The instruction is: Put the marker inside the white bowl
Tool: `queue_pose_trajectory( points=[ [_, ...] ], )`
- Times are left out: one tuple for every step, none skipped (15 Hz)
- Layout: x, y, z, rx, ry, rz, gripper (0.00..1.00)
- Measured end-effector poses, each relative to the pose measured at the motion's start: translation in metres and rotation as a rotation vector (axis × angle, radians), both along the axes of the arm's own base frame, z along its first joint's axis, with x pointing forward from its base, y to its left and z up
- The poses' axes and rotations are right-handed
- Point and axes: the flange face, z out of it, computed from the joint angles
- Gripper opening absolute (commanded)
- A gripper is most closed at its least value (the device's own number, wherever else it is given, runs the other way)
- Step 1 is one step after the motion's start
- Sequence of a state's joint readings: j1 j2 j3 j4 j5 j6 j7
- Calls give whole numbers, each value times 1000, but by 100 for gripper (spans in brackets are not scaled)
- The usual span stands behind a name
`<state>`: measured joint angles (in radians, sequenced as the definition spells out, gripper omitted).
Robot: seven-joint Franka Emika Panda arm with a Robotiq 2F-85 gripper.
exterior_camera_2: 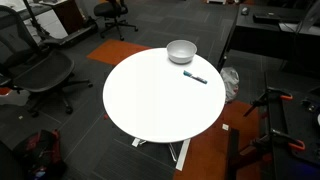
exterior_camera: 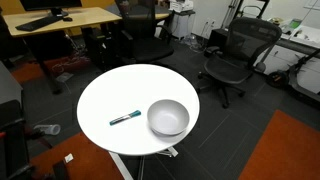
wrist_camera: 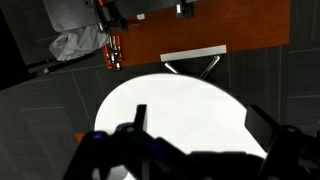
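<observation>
The teal-green marker lies flat on the round white table, just beside the white bowl. In the other exterior view the marker lies close in front of the bowl near the table's far edge. The bowl looks empty. The arm does not show in either exterior view. In the wrist view my gripper hangs high above the bare table top. Its two dark fingers are spread wide apart with nothing between them. The marker does not show in the wrist view, and only the bowl's edge shows at the lower left.
Black office chairs and a wooden desk stand around the table. More chairs and a dark cabinet show in an exterior view. Orange floor patches and the table's white base appear below.
</observation>
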<state>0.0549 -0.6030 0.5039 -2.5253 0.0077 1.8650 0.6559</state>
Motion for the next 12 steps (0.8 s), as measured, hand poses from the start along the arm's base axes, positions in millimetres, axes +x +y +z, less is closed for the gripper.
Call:
queue_pose_trajectory(
  points=[
    [0, 0, 0, 0, 0, 0, 100],
    [0, 0, 0, 0, 0, 0, 100],
    [0, 0, 0, 0, 0, 0, 100],
    [0, 0, 0, 0, 0, 0, 100],
    [0, 0, 0, 0, 0, 0, 100],
    [0, 0, 0, 0, 0, 0, 100],
    [0, 0, 0, -1, 0, 3, 100],
    [0, -1, 1, -1, -1, 6, 100],
    [1, -2, 2, -2, -4, 9, 100],
    [2, -4, 3, -5, -9, 11, 100],
    [4, -7, 5, -8, -15, 13, 100],
    [7, -12, 6, -7, -21, 11, 100]
  ],
)
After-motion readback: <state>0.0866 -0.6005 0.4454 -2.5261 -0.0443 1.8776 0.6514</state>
